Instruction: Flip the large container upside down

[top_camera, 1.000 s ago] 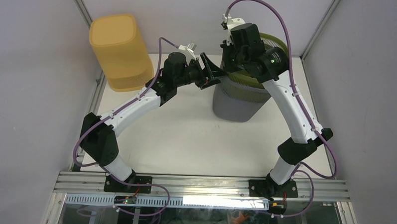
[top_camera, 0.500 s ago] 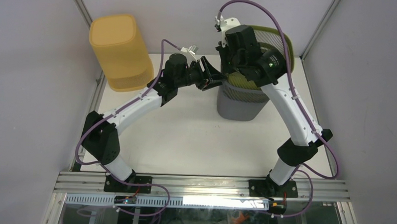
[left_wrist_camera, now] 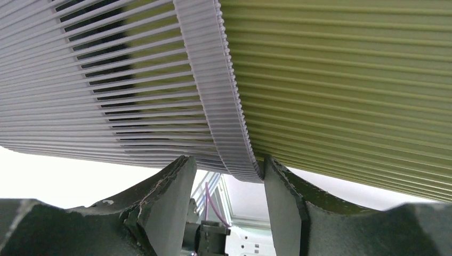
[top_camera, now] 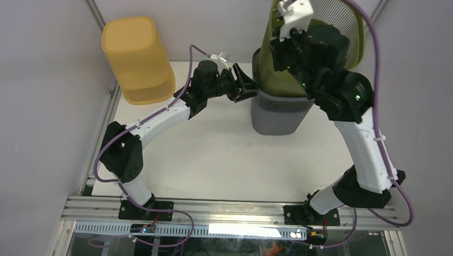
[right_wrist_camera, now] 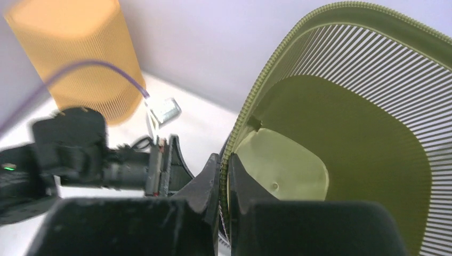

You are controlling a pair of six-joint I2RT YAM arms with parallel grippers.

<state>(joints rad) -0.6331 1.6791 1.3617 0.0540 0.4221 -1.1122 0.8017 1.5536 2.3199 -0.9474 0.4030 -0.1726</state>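
Your right gripper (right_wrist_camera: pixel 224 178) is pinched shut on the rim of the olive-green container (top_camera: pixel 267 61), which sits raised and tilted over the mouth of the grey container (top_camera: pixel 278 115). Your left gripper (left_wrist_camera: pixel 226 173) straddles the grey container's left rim, jaws parted wider than that rim.
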